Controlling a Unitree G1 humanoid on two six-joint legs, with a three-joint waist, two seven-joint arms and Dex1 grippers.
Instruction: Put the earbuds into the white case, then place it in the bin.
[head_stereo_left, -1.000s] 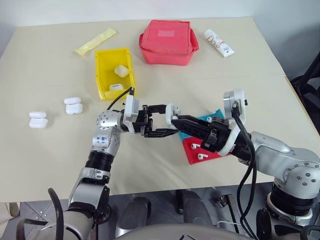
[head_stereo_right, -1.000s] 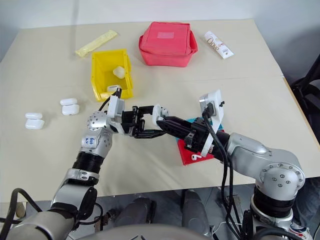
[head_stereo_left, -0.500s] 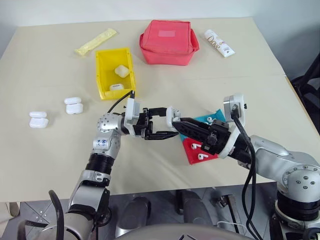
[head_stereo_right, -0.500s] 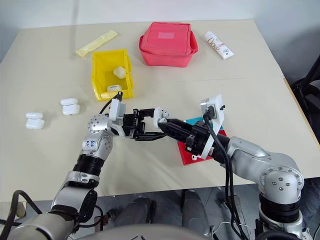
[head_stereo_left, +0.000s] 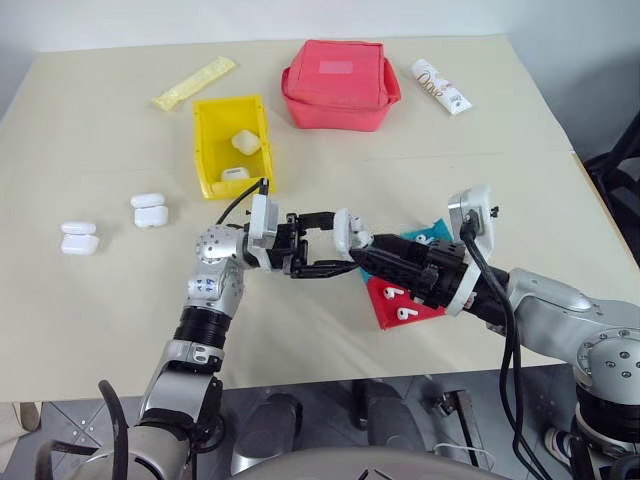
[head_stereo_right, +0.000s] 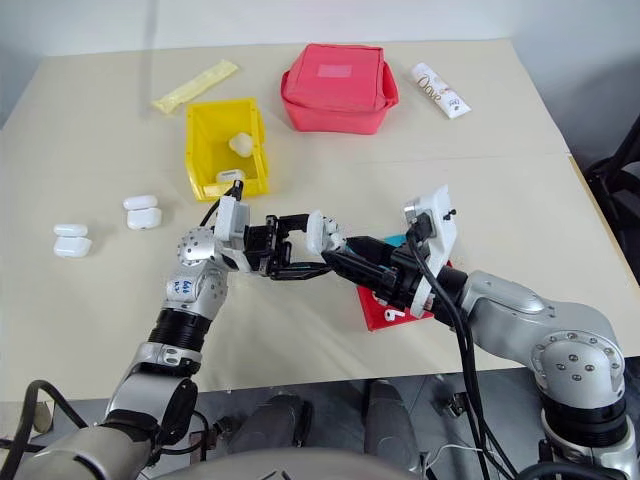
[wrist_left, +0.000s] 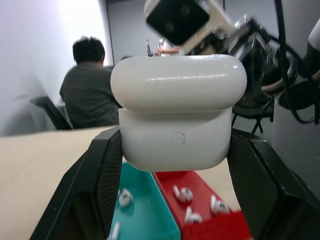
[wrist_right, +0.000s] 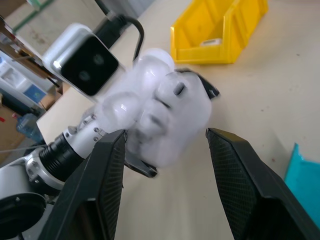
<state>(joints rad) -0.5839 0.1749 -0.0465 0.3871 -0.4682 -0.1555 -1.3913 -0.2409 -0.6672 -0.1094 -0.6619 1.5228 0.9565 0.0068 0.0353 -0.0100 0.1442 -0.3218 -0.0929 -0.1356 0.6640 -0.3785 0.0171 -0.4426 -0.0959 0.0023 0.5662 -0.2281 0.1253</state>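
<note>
Two end effectors met above the bench (head_stereo_left: 90, 300), near its middle.

Item 1: left end effector (head_stereo_left: 335, 243), fingers clamped on the white case (wrist_left: 177, 111), held clear of the bench; lid open, earbuds showing in the right wrist view. This grip matched that of a second earlier.

Item 2: right end effector (head_stereo_left: 362, 258), fingers spread to either side of that case in its own wrist view, apparently not pressing it. A second earlier its tips sat closed against the case; they had since parted, so the earbud-seating contact looked finished.

Item 3: the bin (head_stereo_left: 205, 150), yellow, well beyond the held case, already containing two white cases.

Item 4: loose earbuds (wrist_left: 184, 193), lying in the red tray (head_stereo_left: 385, 310) and the blue tray (head_stereo_left: 405, 238) beneath the right arm.

Item 5: two further case pairs (head_stereo_left: 148, 210) (head_stereo_left: 76, 239) on the bench to the left.

Judgement: loading of this case appeared complete; transfer to the bin remained, falling to the left arm.
</note>
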